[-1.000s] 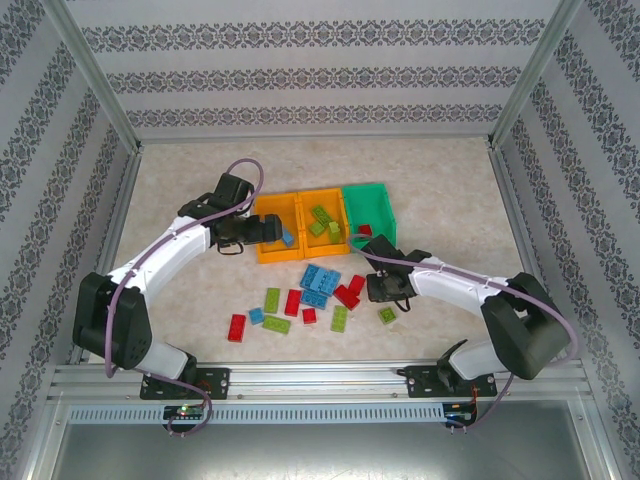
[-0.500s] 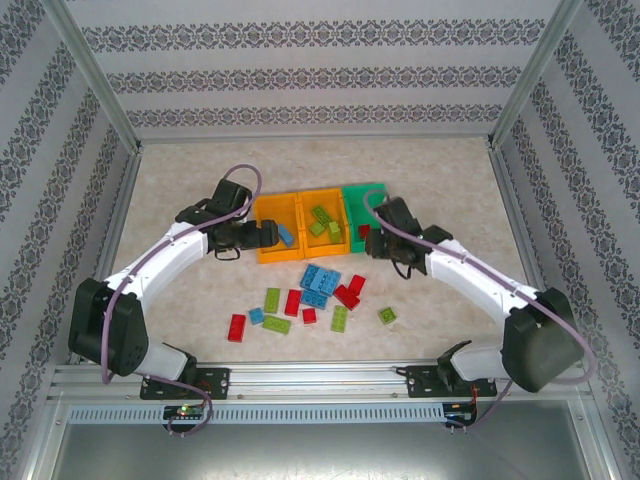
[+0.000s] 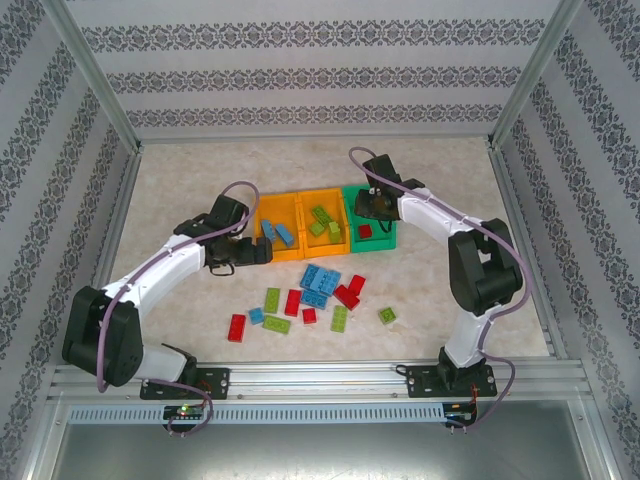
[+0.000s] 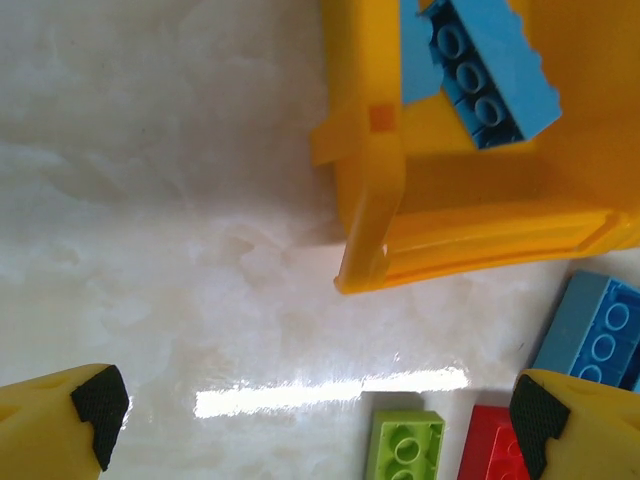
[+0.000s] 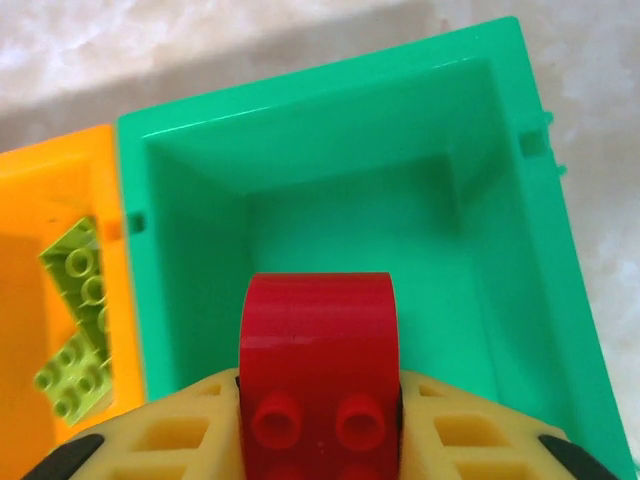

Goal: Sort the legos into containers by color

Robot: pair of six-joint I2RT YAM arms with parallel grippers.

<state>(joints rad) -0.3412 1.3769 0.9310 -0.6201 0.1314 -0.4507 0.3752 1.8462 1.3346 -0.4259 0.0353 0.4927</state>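
Light: bright, even, white, from overhead; colours vivid.
Glare: wide white streak on glossy tabletop (image 4: 330,392), left wrist view.
Shadows: soft, short; darkest under orange bin (image 4: 372,190) rim.
Focus: top view sharp; red brick (image 5: 318,340) v. close to right wrist lens, slightly soft.
Edges: side walls (image 3: 60,200) splay outward in top view, mild wide-angle distortion.

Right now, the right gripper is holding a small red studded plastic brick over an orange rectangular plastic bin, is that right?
No. The right gripper holds the small red studded plastic brick over the green rectangular plastic bin, not an orange one. The right wrist view shows it.
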